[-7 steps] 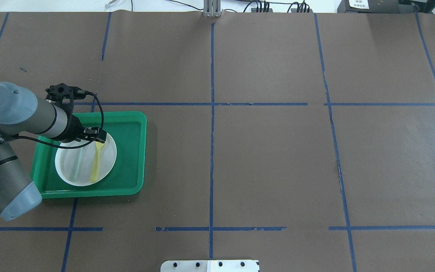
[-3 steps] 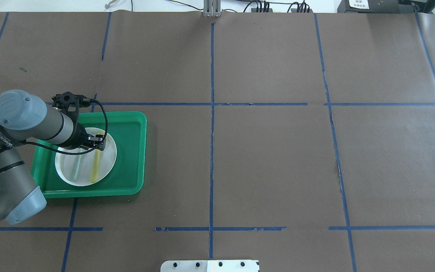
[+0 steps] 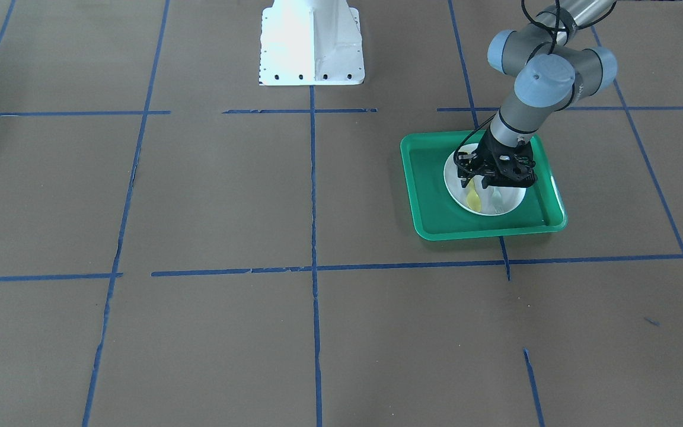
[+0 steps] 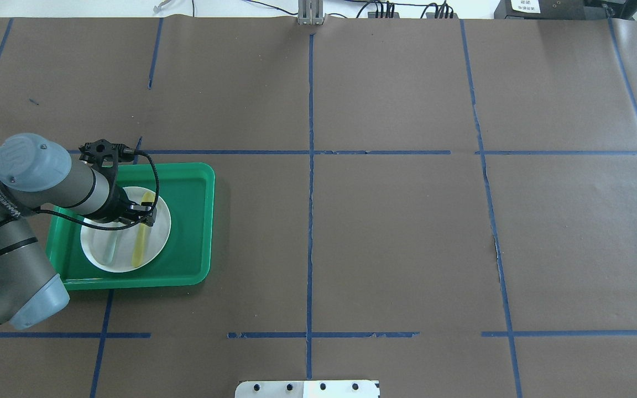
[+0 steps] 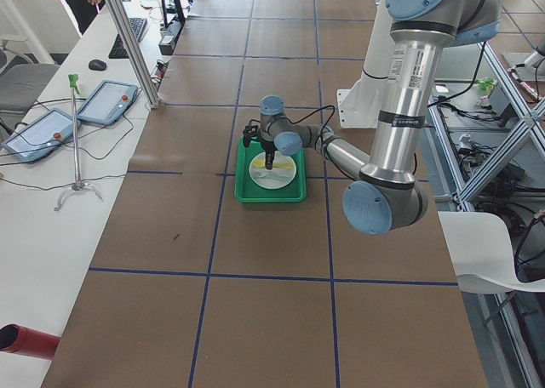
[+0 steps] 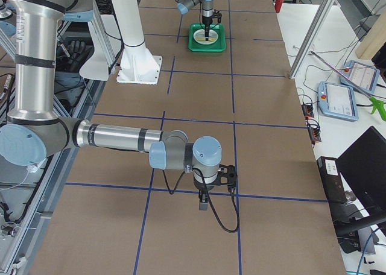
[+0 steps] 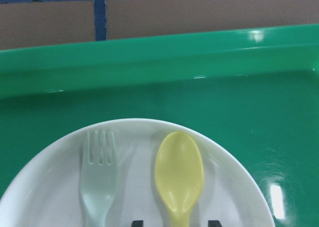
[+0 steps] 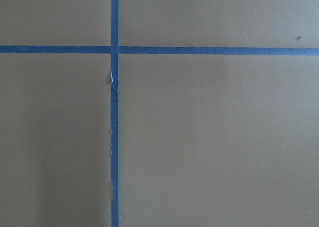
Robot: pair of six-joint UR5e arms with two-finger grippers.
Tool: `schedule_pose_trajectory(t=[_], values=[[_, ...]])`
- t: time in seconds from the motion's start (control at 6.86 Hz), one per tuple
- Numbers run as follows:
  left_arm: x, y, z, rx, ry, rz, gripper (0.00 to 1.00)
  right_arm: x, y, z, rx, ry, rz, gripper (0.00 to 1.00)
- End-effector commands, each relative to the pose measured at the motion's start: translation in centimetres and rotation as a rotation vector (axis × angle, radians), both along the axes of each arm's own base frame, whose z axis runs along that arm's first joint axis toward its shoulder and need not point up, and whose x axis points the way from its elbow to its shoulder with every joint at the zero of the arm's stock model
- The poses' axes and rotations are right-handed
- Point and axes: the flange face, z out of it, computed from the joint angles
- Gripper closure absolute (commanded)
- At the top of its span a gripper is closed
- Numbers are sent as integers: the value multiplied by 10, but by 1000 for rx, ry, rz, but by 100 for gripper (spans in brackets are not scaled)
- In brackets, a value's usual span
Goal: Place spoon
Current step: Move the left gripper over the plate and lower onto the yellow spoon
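White plate (image 7: 50,187) is sitting in green tray (image 7: 149,53): pale fork (image 7: 98,182) at left, yellow spoon (image 7: 179,174) lying just right of it. Left gripper (image 7: 175,223) is hovering w/ jaws apart, straddling the spoon handle, gripping nothing. Probably best: centre on handle, descend straight, avoid fork. Right gripper (image 6: 204,204): empty, above the table; can't tell whether open or closed.

On round white plate (image 7: 234,187): pale translucent fork (image 7: 98,179) left, small yellow plastic spoon (image 7: 179,174) right; plate inside green plastic tray (image 7: 149,53).
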Motion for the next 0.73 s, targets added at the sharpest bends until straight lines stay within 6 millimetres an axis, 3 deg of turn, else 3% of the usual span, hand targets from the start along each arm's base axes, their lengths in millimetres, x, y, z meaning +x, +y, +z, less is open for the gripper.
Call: schedule_pose_trajectory(t=[0.0,0.58], values=[[2,0,4,-5,-6,2,54,0,0,0,0,0,0,0],[3,3,7,-31,2,26,100,0,0,0,0,0,0,0]])
